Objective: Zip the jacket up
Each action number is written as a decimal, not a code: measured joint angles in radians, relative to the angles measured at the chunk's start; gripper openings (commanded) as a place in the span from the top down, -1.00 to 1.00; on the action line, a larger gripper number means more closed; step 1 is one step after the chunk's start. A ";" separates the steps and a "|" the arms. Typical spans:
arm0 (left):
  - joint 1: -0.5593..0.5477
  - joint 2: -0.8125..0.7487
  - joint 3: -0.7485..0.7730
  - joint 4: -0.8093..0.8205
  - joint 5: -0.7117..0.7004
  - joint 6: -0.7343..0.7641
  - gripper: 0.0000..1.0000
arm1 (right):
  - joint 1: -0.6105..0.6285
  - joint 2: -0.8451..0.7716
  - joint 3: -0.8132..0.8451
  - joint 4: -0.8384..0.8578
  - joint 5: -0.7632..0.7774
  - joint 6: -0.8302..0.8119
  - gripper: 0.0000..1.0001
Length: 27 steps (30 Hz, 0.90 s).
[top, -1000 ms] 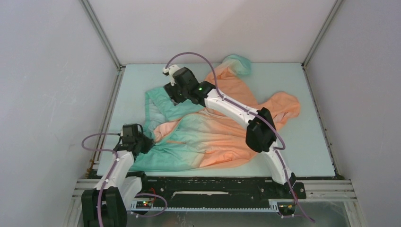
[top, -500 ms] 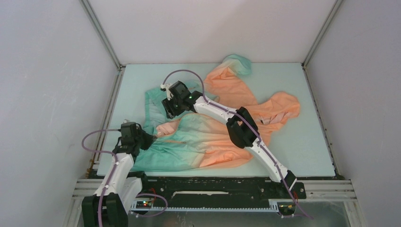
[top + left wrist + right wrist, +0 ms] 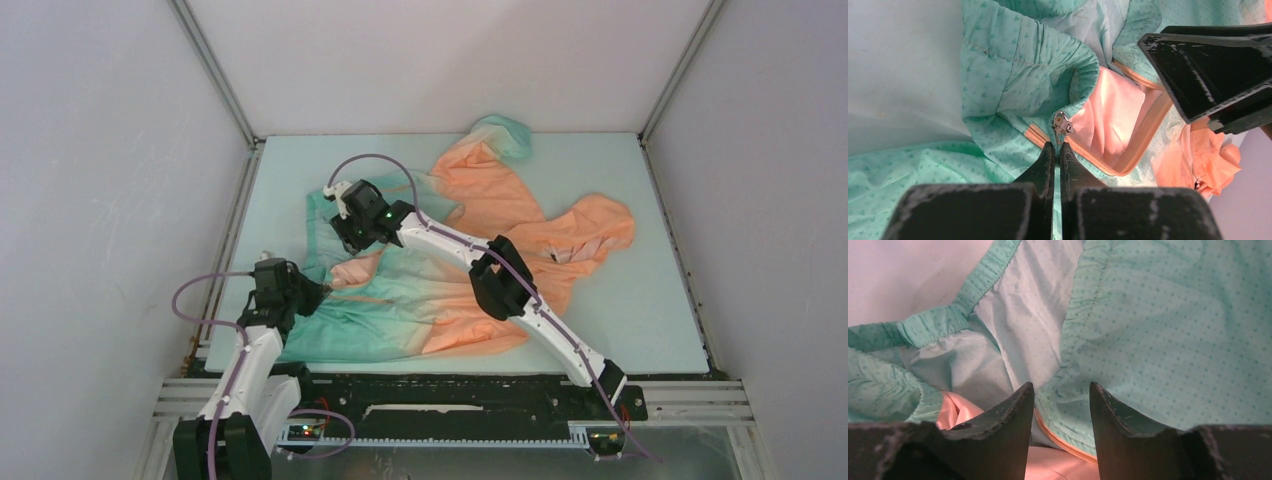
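Observation:
The jacket (image 3: 440,300) lies crumpled on the table, with its teal hem to the left and its orange hood to the right. My left gripper (image 3: 318,290) is shut on the teal front edge (image 3: 1013,150), just below the metal zip slider (image 3: 1062,124) on the orange zip (image 3: 1098,161). Farther back, my right gripper (image 3: 340,235) is open over the other front panel. In the right wrist view its jaws stand apart around the teal hem edge (image 3: 1068,365) and its orange zip tape (image 3: 1064,442). The right gripper's black fingers (image 3: 1208,65) also show in the left wrist view.
A pale table (image 3: 650,300) carries the jacket and is enclosed by white walls with metal corner posts (image 3: 215,85). One teal-cuffed sleeve (image 3: 500,135) reaches the back edge. The right arm (image 3: 500,280) stretches diagonally across the jacket.
My right gripper has moved left and nearer along the teal hem, toward the left gripper, and its jaws have narrowed. The left gripper has kept its pinch and barely shifted.

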 measured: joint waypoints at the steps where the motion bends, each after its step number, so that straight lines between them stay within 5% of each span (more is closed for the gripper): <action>1: 0.000 -0.002 0.000 0.000 0.000 0.000 1.00 | 0.006 0.006 0.006 -0.002 0.013 -0.008 0.13; 9: 0.000 -0.012 0.000 0.014 0.015 0.000 1.00 | 0.031 0.037 0.018 -0.011 0.083 -0.035 0.29; 20: 0.000 -0.051 -0.037 0.086 0.047 0.006 1.00 | 0.033 0.054 0.054 -0.013 0.132 -0.075 1.00; 27: 0.000 -0.081 -0.056 0.221 0.104 0.084 1.00 | -0.032 -0.041 -0.045 0.051 -0.029 -0.031 1.00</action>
